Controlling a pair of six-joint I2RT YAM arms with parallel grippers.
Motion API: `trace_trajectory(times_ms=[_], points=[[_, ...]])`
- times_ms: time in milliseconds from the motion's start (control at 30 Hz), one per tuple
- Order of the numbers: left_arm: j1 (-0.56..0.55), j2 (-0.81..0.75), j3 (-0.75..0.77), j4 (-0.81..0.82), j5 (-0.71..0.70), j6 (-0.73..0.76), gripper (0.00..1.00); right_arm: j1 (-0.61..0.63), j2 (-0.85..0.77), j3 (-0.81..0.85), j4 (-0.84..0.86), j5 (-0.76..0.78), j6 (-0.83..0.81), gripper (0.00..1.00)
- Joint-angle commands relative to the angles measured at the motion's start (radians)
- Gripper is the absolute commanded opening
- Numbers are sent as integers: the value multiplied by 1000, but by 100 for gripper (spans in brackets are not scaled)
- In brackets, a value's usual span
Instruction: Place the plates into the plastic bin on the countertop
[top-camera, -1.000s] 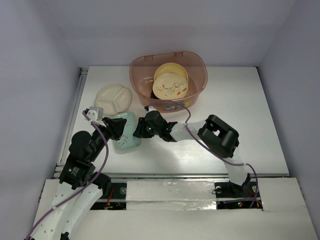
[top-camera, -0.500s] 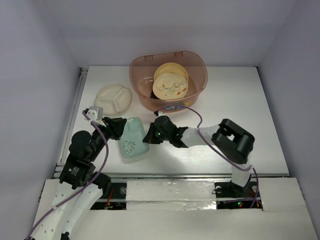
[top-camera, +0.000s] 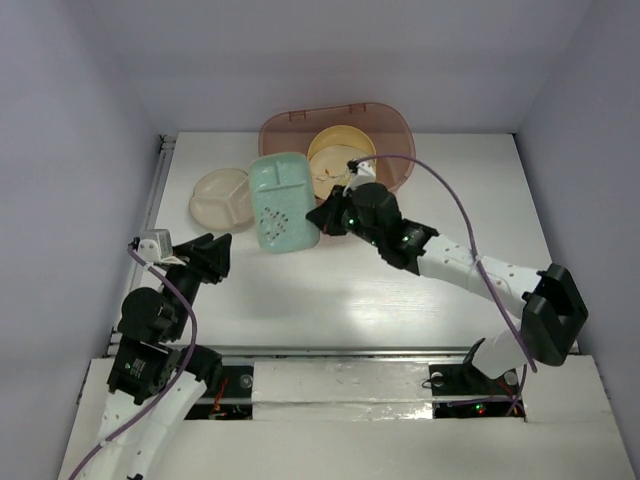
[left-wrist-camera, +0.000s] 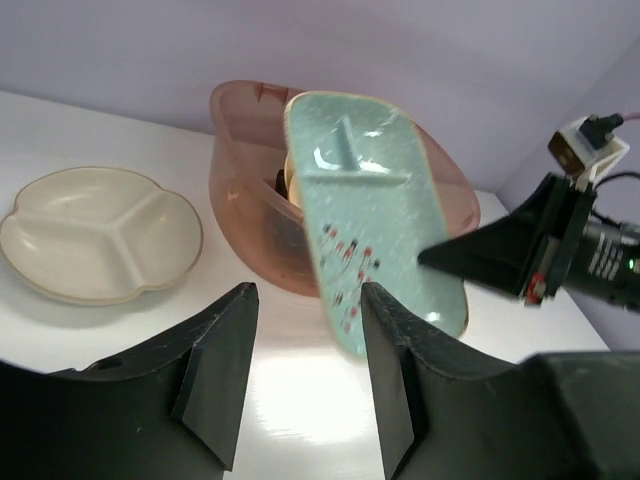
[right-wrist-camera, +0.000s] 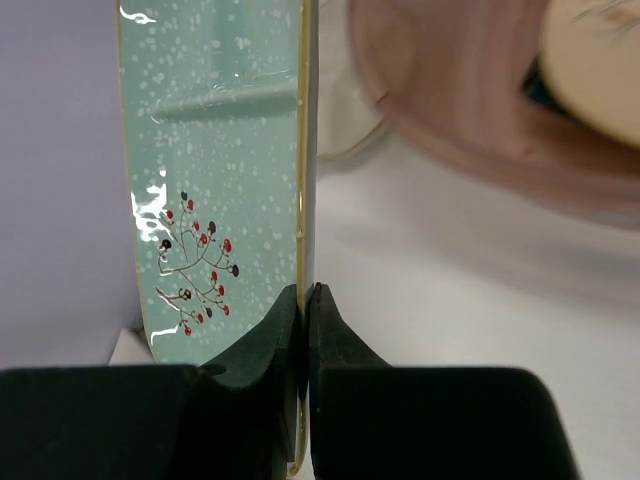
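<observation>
Right gripper (top-camera: 320, 218) is clamped tight on the rim of the mint-green plate (top-camera: 283, 200), holding it on edge above the desk (top-camera: 420, 290). At the far side of the desk sits the plastic bin (top-camera: 395, 120), with an orange-tan plate (top-camera: 340, 143) already inside. The mint-green plate hangs close by the bin's left front wall; whether it has crossed the rim I cannot tell. A cream divided plate (top-camera: 220, 198) lies flat on the desk left of the bin.

The mint-green plate looks stiff, glazed and breakable. It is probably slippery in so narrow an edge pinch, so it should be lowered gently, not dropped.

The right arm reaches far forward and leftward, its wrist rolled so the plate stands nearly vertical. Left gripper (top-camera: 212, 252) is held high at the desk's near left, jaws apart and empty.
</observation>
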Motion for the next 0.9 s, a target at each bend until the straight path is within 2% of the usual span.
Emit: trace_trajectory(times_ms=[0, 33, 167, 400, 733, 800, 867], points=[[4, 3, 19, 41, -7, -6, 43, -109, -42, 111, 49, 81, -71, 0], [4, 9, 19, 42, 16, -6, 44, -170, -30, 155, 40, 82, -85, 0], [4, 23, 16, 44, 39, 0, 44, -268, 102, 308, -55, 96, -154, 0], [13, 23, 13, 50, 54, 2, 45, -353, 347, 512, -195, 97, -214, 0], [13, 35, 13, 58, 74, 5, 45, -385, 461, 580, -262, 88, -233, 0], [13, 38, 13, 58, 74, 5, 45, -385, 466, 596, -287, 114, -232, 9], [13, 42, 13, 58, 74, 5, 45, -385, 463, 611, -304, 145, -232, 32]])
